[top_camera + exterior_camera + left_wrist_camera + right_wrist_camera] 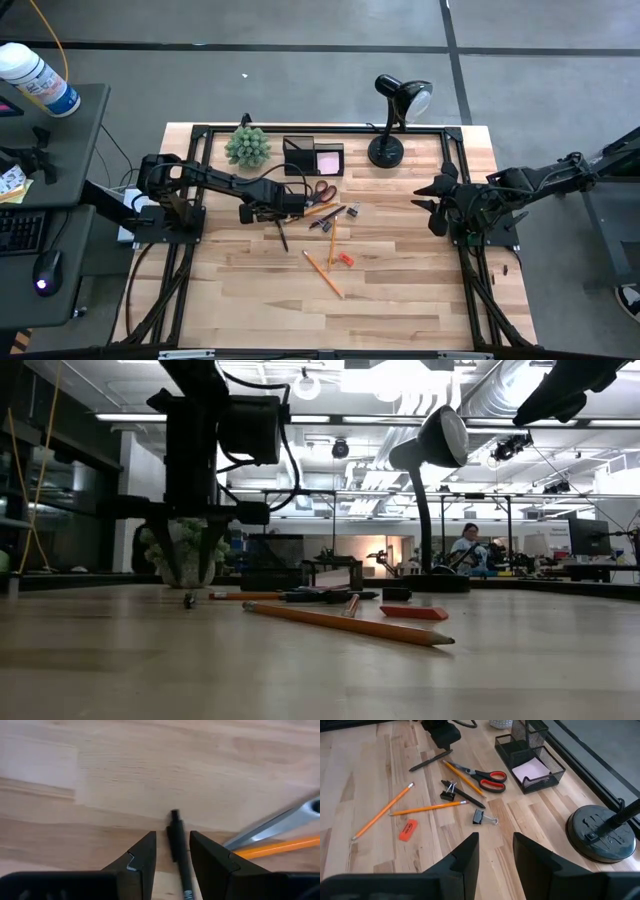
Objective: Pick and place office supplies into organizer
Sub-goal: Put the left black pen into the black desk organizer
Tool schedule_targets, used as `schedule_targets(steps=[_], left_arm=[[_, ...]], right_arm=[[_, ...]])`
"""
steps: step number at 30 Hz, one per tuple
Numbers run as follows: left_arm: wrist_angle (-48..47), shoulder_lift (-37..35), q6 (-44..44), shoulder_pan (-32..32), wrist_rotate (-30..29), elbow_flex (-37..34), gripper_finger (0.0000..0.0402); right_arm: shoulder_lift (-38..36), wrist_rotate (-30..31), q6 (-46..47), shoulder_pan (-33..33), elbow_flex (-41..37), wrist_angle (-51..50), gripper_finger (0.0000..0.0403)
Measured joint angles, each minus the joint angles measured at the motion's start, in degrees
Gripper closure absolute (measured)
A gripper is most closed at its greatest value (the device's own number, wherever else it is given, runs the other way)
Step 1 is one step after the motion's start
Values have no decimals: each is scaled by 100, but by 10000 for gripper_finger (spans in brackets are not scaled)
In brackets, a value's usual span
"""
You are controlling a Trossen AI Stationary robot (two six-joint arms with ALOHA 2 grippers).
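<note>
Between the parted fingers of the left gripper (172,857) lies one dark pen (179,855) flat on the wooden table (400,290), with a gap on each side, so the claw is spread around it and not clenched. Seen from above, this gripper (265,213) sits left of the centre of the table, and the pen (283,235) slants out from it toward the near side. Just right of it lie one pair of red-and-black-handled scissors (487,775), their blades pointing back toward the gripper, and a pencil (461,776) crossing them. Counting the pencils gives three: that one, one (429,808) lying near the clips, and one (384,810) nearer the front edge. A second dark pen (464,795) lies among them. Two dark clips show, one (449,792) against that pen and one (480,816) a little apart. One small red eraser (408,829) lies near the pencils. Farther back stands the black organizer (530,757), one pink sticky-note pad (532,770) in its lower compartment. Beside it are a green plant (247,146) on the left and a black desk lamp (395,120) on the right. Over the table's right side hovers the right gripper (494,852), fingers released and holding nothing.
</note>
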Motion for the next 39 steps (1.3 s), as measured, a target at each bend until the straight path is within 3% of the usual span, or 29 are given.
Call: schedule_targets(steps=[11,22,34,39], left_arm=[[328,505,-92,0,455,50,295],[354,545,371,-8,157,134,297],[419,586,527,-2,83,390,380],[350,586,569,-2,-8,468,378]], right_arm=[[0,28,-11,0,0,2,290],[0,-14,0,0,0,-1,290],[0,144,-92,-9,0,-4,290],[0,144,-138,-9,0,-7,290]])
